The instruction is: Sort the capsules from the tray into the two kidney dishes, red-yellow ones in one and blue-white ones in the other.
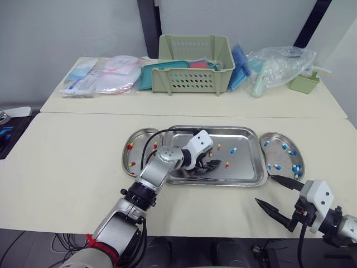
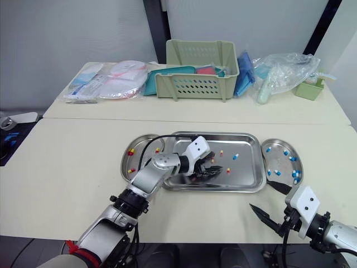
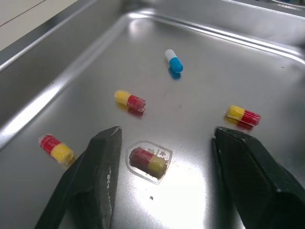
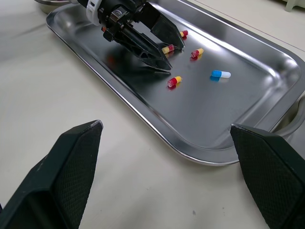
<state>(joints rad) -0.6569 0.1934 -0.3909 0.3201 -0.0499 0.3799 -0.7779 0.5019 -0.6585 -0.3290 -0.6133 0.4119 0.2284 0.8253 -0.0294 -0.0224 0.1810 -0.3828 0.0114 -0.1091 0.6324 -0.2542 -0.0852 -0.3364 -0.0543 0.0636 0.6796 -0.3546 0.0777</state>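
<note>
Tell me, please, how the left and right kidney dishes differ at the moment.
The left kidney dish holds red-yellow capsules, the right kidney dish blue-white capsules. The left dish holds only a few, the right dish clearly more. Both are shiny metal, one at each end of the tray.

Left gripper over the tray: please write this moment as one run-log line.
left gripper closing, straddling red-yellow capsule on tray | right gripper open, beside tray | blue-white capsule on tray
</note>
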